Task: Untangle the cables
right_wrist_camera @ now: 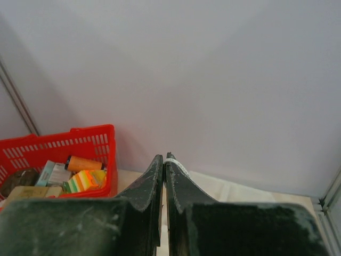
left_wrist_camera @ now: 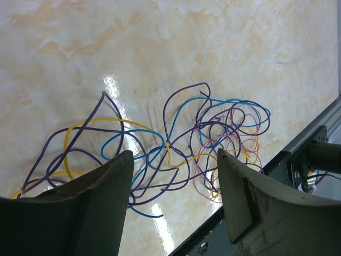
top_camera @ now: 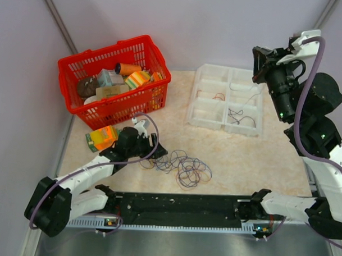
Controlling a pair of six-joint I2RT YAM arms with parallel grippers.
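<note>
The cables (top_camera: 182, 165) lie as one loose knot on the worktop (top_camera: 260, 159), just ahead of my left tool (top_camera: 154, 152) and spilling away to its right. In the left wrist view the cables (left_wrist_camera: 221, 130) curl into purple, blue, yellow and pinkish loops. The thickest snarl sits beyond my right-hand finger, and a few purple, blue and yellow strands run across the gap between the two.

My left tool (left_wrist_camera: 175, 160) is spread wide and low over the near edge of that heap, holding nothing. My right tool (right_wrist_camera: 164, 160) is pressed together, raised well above and apart from the heap. A pale sliver shows at its tips, and it is a white cable.

I judge the step in hand to be laying the white cable in my right tool into the divided tray. To pick the next strand well I should settle on an outer loop, not the dense middle. The purple and yellow loops off my left-hand finger look freest. I should come down until the fingertips straddle one wire only, close gently, then lift slowly so the neighbours slide off and do not cinch tighter.

Beyond the heap from my left tool, a white divided tray (top_camera: 190, 119) has thin wires in some compartments.
</note>
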